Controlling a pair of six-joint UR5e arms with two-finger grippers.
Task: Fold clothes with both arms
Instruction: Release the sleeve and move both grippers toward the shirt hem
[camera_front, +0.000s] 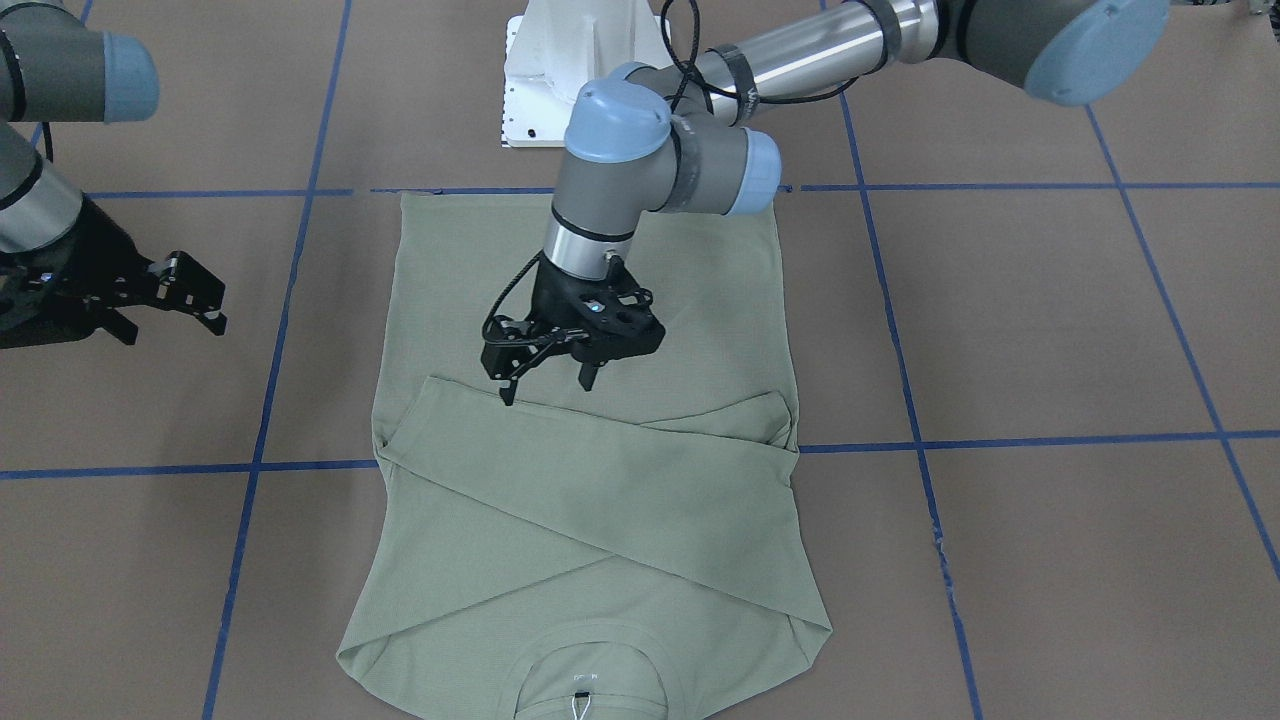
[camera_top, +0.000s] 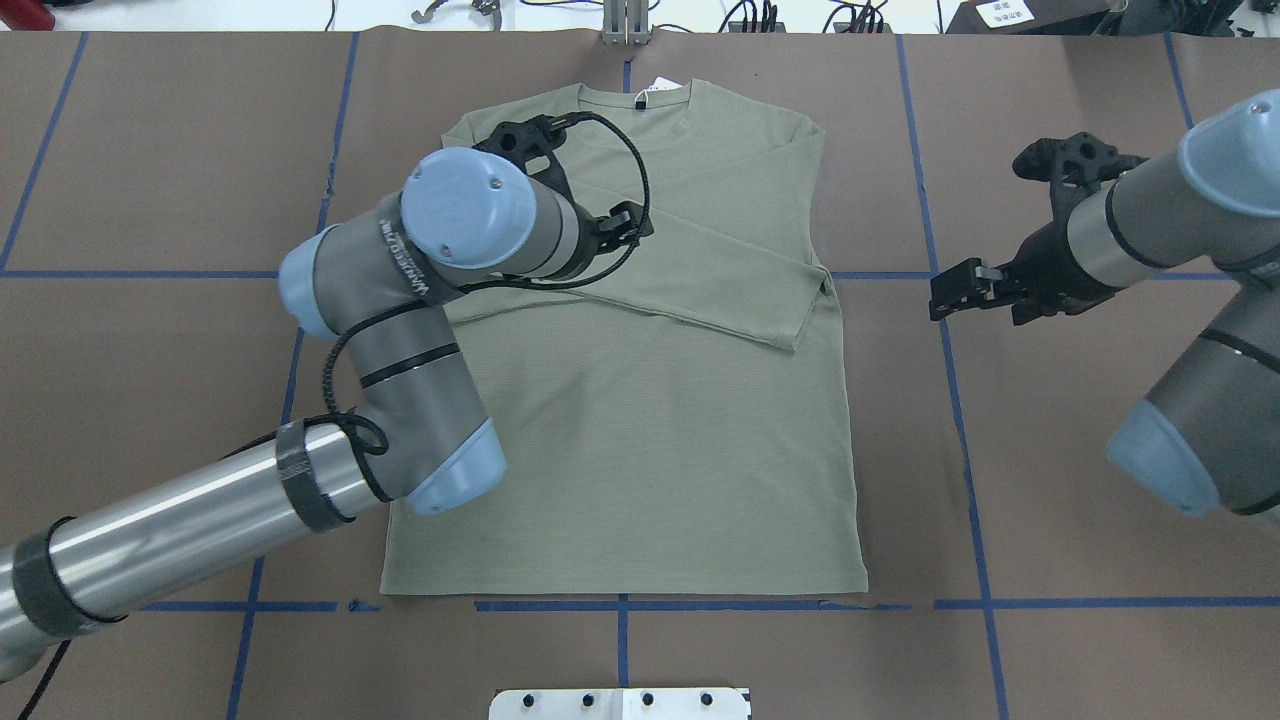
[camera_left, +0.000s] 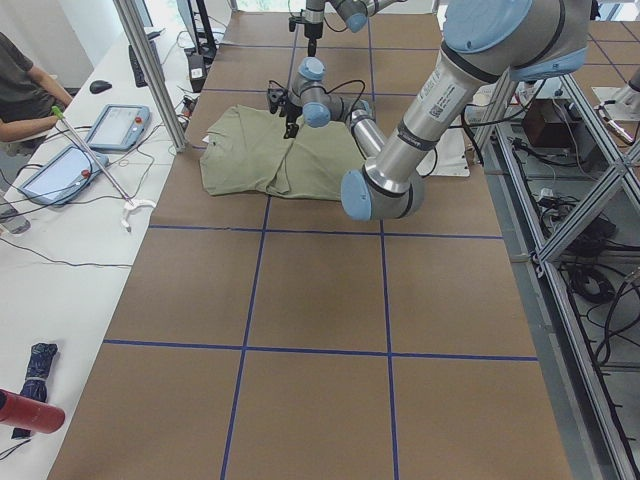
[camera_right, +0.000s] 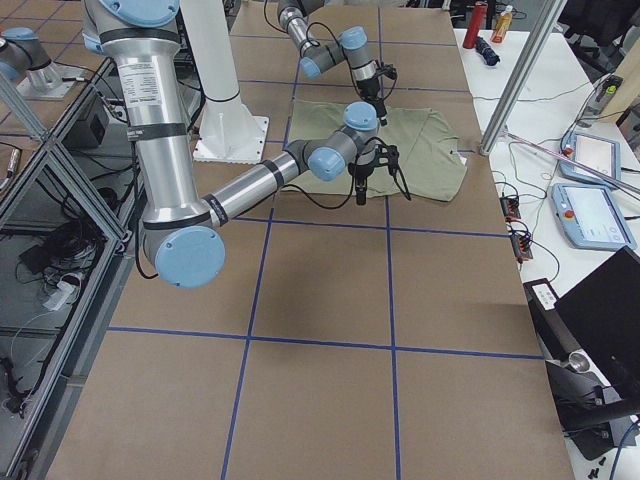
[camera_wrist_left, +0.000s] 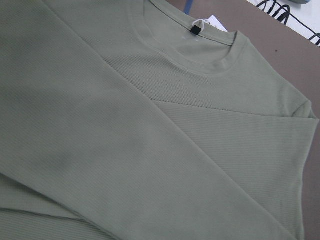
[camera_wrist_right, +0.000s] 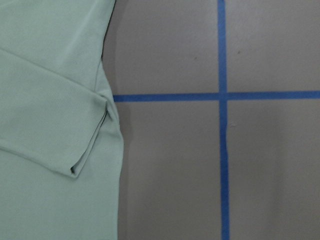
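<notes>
The pale sage-green shirt (camera_front: 600, 520) lies flat on the brown table, collar on the far side from the robot, both sleeves folded across the chest (camera_top: 640, 420). Its white hang tag (camera_top: 655, 85) sits at the collar, which also shows in the left wrist view (camera_wrist_left: 200, 55). My left gripper (camera_front: 548, 385) is open and empty, fingertips well above the upper sleeve's edge; in the overhead view its wrist hides it. My right gripper (camera_top: 965, 290) is open and empty above bare table beside the shirt (camera_front: 175, 310). The right wrist view shows a sleeve cuff (camera_wrist_right: 75, 165).
Blue tape lines (camera_front: 1000, 440) grid the brown table. The white pedestal base (camera_front: 570, 70) stands at the shirt's hem end. A side bench holds tablets (camera_left: 115, 125) and cables, with a person (camera_left: 25, 90) seated there. Metal frame posts (camera_right: 530, 70) stand at the table's edge.
</notes>
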